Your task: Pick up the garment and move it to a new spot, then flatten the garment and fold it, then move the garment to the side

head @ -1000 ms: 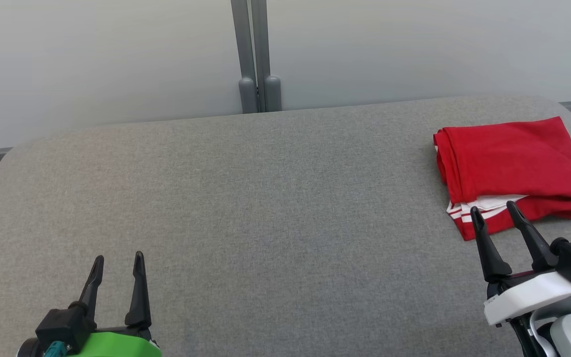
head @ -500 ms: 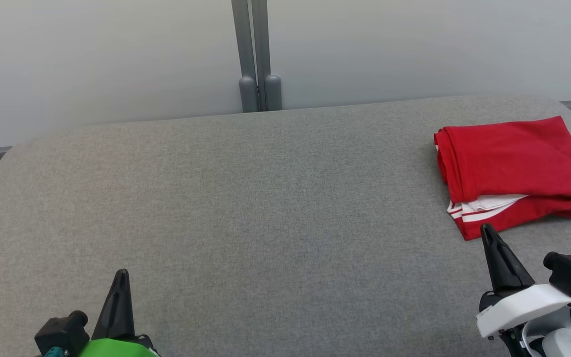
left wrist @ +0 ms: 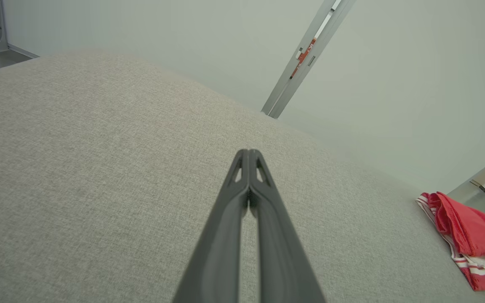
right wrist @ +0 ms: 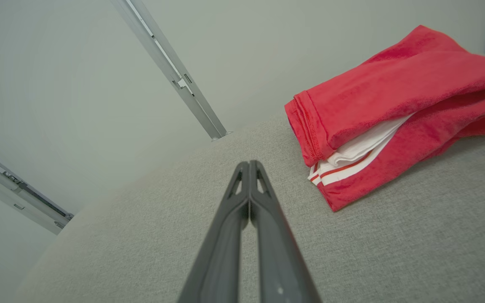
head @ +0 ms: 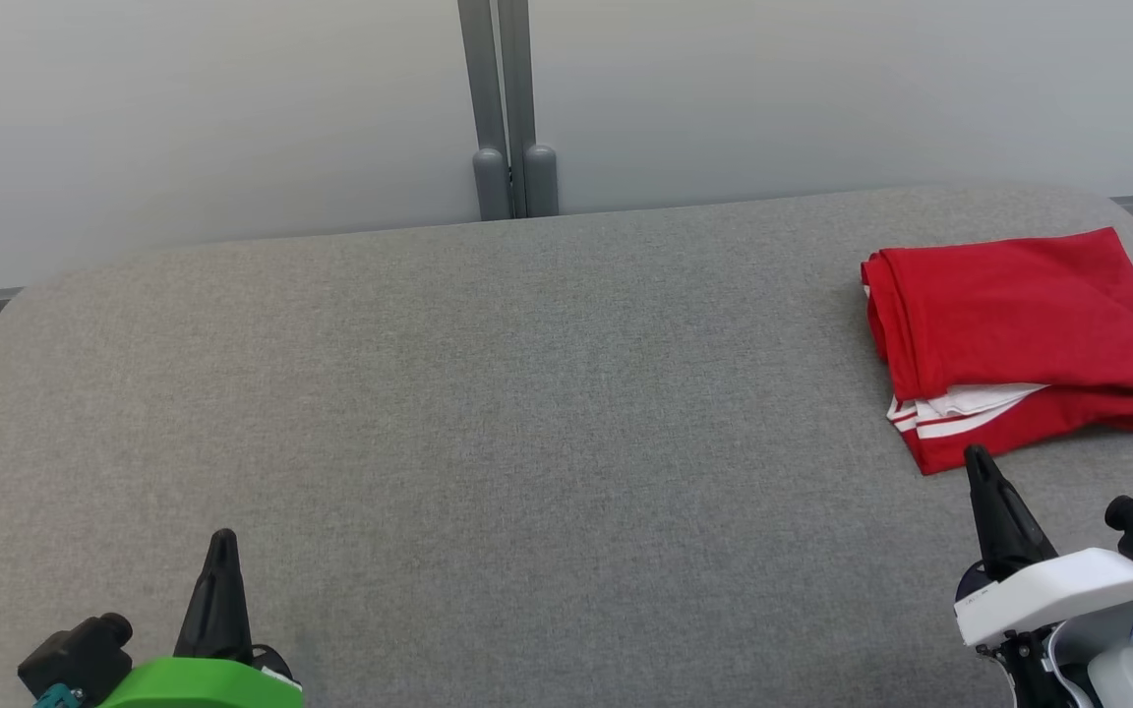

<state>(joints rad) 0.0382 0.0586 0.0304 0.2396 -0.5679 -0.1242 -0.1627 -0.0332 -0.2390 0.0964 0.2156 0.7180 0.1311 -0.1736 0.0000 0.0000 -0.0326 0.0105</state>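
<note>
The garment (head: pixel 1019 334), red with a white layer (head: pixel 960 405) striped in red peeping out at its near edge, lies as a compact folded bundle on the grey table (head: pixel 527 413). It sits far over to the robot's right and towards the back, close to the rounded right-hand corner. The left gripper (head: pixel 222 543) sits low at the near left, well apart from the garment. Its jaws are pressed fully together with nothing between them, and its wrist view shows them meeting tip to tip over plain grey cloth. The right gripper (head: pixel 980 460) is likewise closed tight and holds nothing. Its tip is just beside the garment's near corner but apart from it, and the right wrist view shows a strip of table between the tip and the red hem. Behind the table stand a pale wall (head: pixel 232 118) and a grey post (head: pixel 507 108). Judged from how things lie, the pick-up, the flattening, the fold and the move to the side all look done, since the garment is doubled over on itself and parked at the edge of the work area with neither gripper on it. Little seems left beyond drawing the arms to rest. The fold is not crisp, though: the top layer lies slightly askew, its right side is rumpled, and the white layer pokes out from under it, so a last tidy of that near edge may be wanted; whether this counts as good enough cannot be told from here
</note>
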